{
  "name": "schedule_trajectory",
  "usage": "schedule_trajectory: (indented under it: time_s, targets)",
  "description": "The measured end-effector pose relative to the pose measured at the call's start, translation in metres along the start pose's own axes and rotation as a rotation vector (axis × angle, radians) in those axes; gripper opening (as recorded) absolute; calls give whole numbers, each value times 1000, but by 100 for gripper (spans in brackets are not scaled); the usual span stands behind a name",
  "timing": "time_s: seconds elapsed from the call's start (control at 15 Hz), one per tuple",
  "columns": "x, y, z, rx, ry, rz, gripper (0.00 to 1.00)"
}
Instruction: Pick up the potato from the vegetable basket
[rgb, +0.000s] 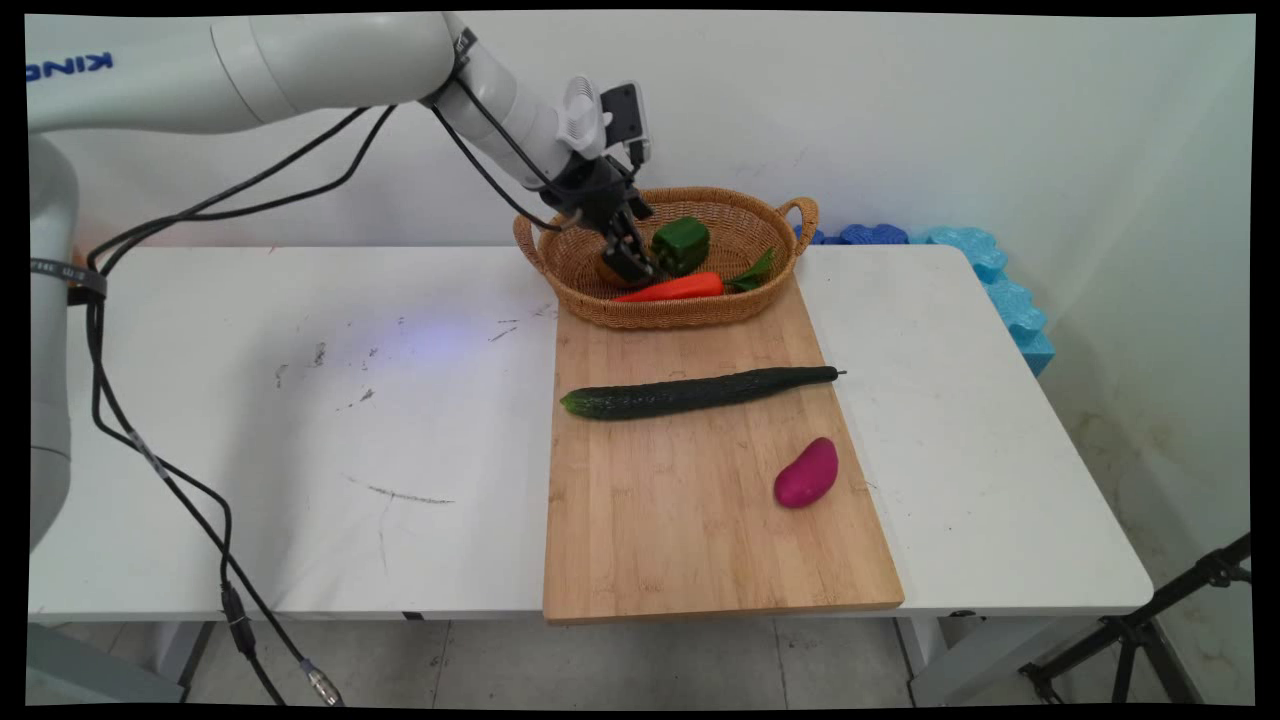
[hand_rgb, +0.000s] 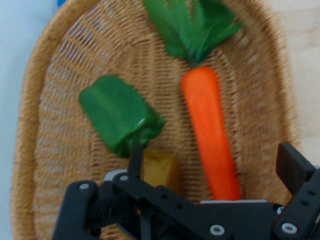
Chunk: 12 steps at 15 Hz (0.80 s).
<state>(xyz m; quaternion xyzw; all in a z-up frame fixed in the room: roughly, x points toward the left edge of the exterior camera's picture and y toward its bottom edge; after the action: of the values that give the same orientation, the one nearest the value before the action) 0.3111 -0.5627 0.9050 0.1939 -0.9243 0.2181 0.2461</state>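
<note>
From my remote station, the gripper (hand_rgb: 212, 180) hung over a wicker basket (hand_rgb: 60, 125). Inside lay a carrot (hand_rgb: 210, 135), a green pepper (hand_rgb: 120, 117) and a brownish block (hand_rgb: 160, 170).

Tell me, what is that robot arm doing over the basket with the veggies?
The white robot arm's black tool is reaching down into the oval woven wicker basket at the far end of the wooden cutting board. Inside the basket lie a green bell pepper, an orange carrot with green leaves and a small brownish-yellow block; the tool is open just above them, holding nothing. A long dark green cucumber and a magenta sweet potato lie on the board.
</note>
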Motion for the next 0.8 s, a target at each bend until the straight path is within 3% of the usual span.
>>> schedule_trajectory:
  time_s: [0.4, 0.8]
  targets:
    - [-23, -32, 16, 25, -60, 26, 100]
    - [-43, -48, 44, 13, -101, 15, 100]
